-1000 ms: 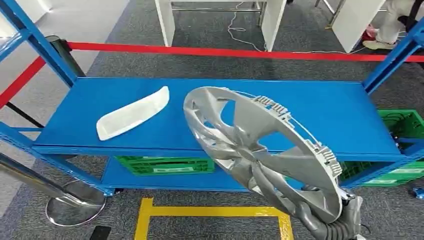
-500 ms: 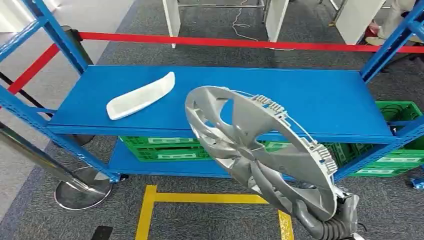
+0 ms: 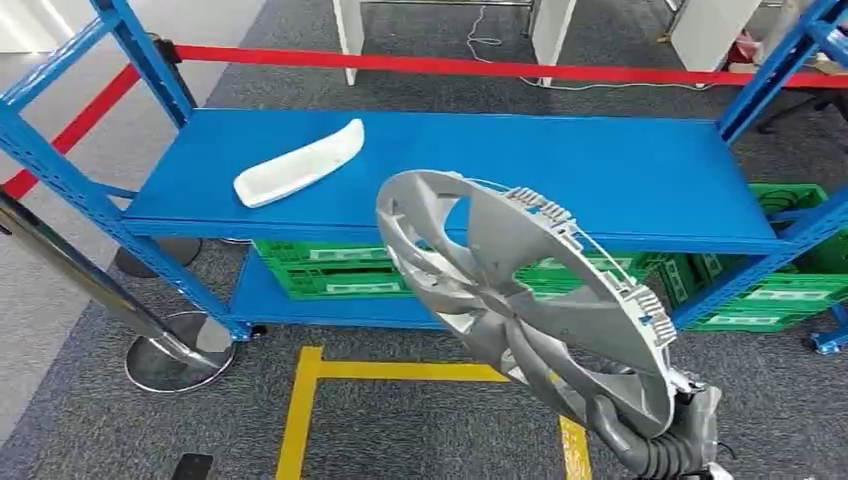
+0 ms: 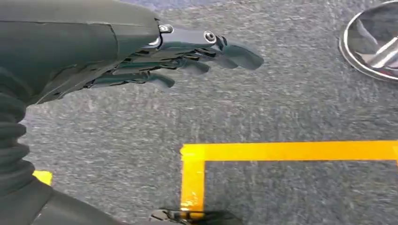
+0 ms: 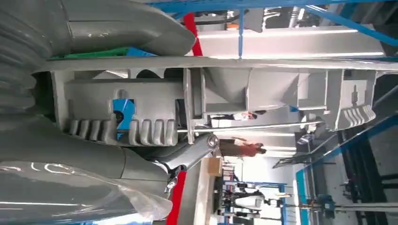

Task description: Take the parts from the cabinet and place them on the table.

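My right hand (image 3: 660, 440) grips the lower rim of a large silver wheel cover (image 3: 520, 300) and holds it tilted in the air in front of the blue shelf rack (image 3: 560, 170). The right wrist view shows the cover's ribbed rim (image 5: 197, 108) close up, clamped between thumb and fingers (image 5: 187, 154). A white curved plastic part (image 3: 298, 165) lies on the left of the upper shelf. My left hand (image 4: 187, 51) hangs over the grey carpet, its fingers stretched out and holding nothing.
Green crates (image 3: 330, 275) sit on the lower shelf and at the right (image 3: 790, 290). A red barrier tape (image 3: 450, 66) runs behind the rack. A chrome stanchion base (image 3: 175, 360) stands at the left. Yellow floor tape (image 3: 400, 372) marks the carpet in front.
The camera has drawn back from the rack: the shelf and white part sit higher and farther, more floor shows. The wheel cover stays in my right hand, in nearly the same place.
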